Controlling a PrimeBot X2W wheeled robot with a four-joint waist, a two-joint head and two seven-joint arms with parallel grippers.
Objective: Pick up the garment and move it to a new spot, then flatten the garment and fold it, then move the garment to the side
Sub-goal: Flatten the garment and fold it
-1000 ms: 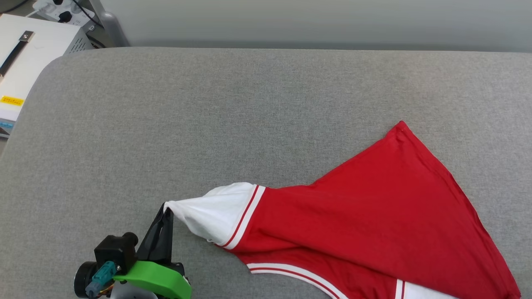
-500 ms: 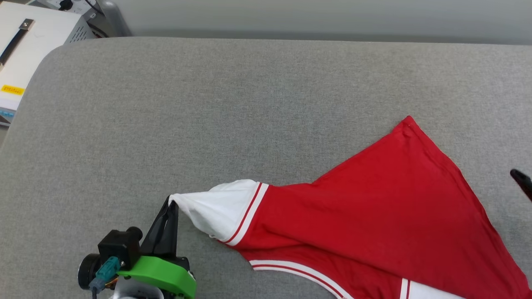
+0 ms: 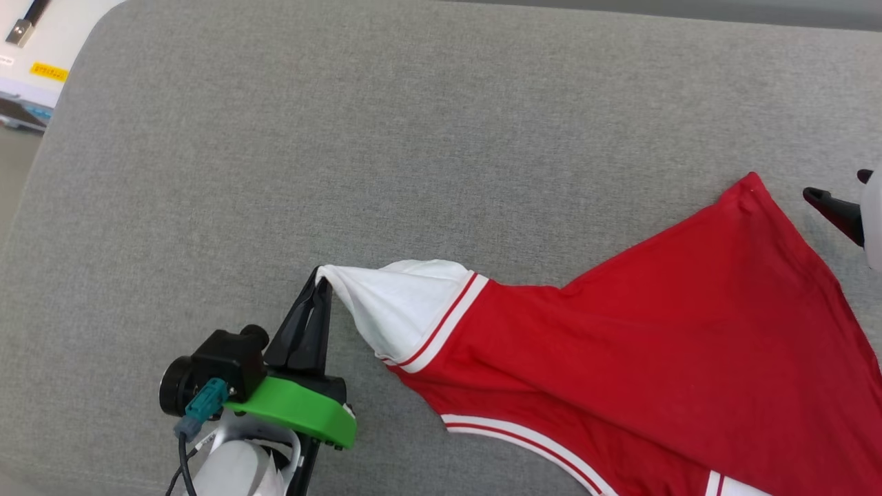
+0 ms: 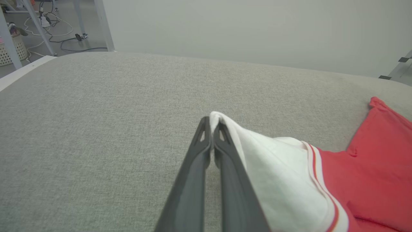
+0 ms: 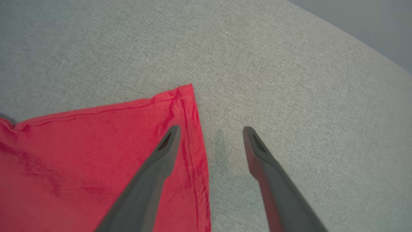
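risks losing the garment [image 3: 654,344] if tugged hard: only the white sleeve tip [image 4: 233,130] pinched in the closed left gripper [image 4: 212,121]. risks missing the hem corner [image 5: 185,93] too, with the wide-open right gripper [image 5: 209,129] straddling just its edge. lies spread on the grey cushion [image 3: 344,138], reaching from one gripper to the other.

garment [image 3: 654,358] on padded surface [image 3: 344,138], right side | left tool [image 3: 319,275] at its left tip | right tool [image 5: 210,130] over far corner

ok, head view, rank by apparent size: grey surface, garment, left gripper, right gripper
1. grey surface
2. garment, partly cut off by the frame
3. left gripper, nearer the camera
4. right gripper, mostly cut off at the edge
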